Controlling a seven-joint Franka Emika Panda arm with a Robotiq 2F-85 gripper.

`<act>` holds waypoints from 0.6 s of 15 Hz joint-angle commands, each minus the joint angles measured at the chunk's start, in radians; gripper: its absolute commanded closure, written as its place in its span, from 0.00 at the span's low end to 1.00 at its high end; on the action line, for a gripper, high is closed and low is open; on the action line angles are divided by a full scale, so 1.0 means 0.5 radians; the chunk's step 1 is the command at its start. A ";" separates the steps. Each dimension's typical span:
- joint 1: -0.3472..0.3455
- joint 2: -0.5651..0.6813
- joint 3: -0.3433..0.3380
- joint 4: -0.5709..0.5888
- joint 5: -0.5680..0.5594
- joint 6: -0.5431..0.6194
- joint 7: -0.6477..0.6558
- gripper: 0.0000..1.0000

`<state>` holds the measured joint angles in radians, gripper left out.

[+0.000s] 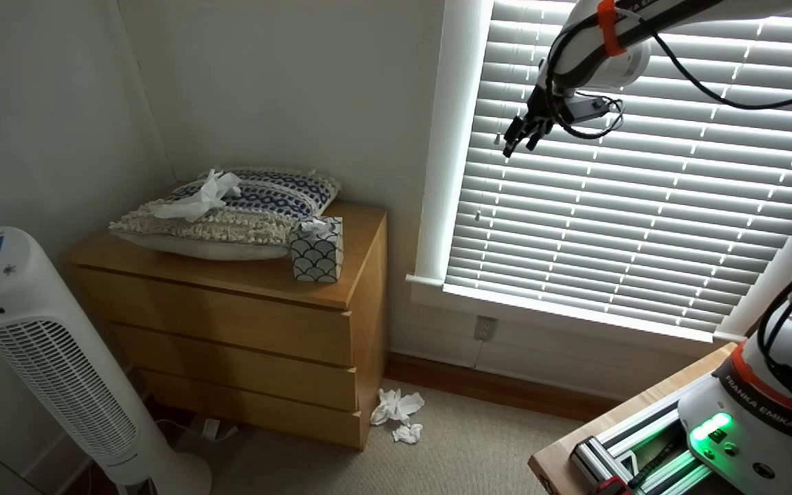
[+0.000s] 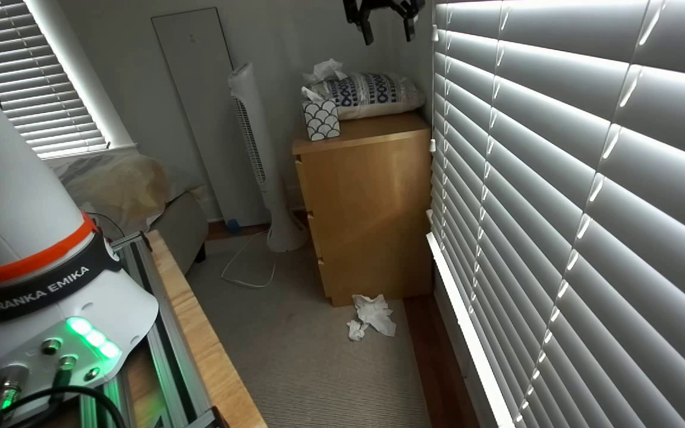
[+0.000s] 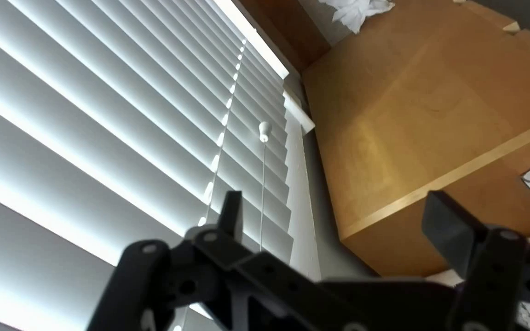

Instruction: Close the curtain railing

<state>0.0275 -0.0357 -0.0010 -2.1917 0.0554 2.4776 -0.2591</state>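
The curtain railing is the white slat blinds (image 1: 643, 206), lowered over the window with bright lines between the slats. It fills the right of an exterior view (image 2: 556, 196) and the left of the wrist view (image 3: 108, 115). A thin pull cord with a white tassel (image 3: 265, 131) hangs near the blinds' edge; tassels also show in both exterior views (image 1: 478, 214) (image 2: 433, 145). My gripper (image 3: 336, 202) is open, with nothing between its fingers. In both exterior views the gripper (image 1: 520, 148) (image 2: 390, 40) is in the air near the blinds' upper part at the dresser side.
A wooden dresser (image 1: 365, 261) stands beside the window, bearing a patterned pillow (image 1: 265, 196) and a tissue box (image 1: 317, 251). A white tower fan (image 1: 59, 371) stands at its front. Crumpled tissues (image 1: 396, 407) lie on the floor. A second window with blinds (image 2: 39, 77) shows behind the arm.
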 commanded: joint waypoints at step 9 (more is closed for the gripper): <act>-0.027 0.207 0.034 0.145 0.159 0.258 -0.220 0.00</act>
<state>0.0249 0.0680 0.0038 -2.1202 0.1393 2.6075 -0.3741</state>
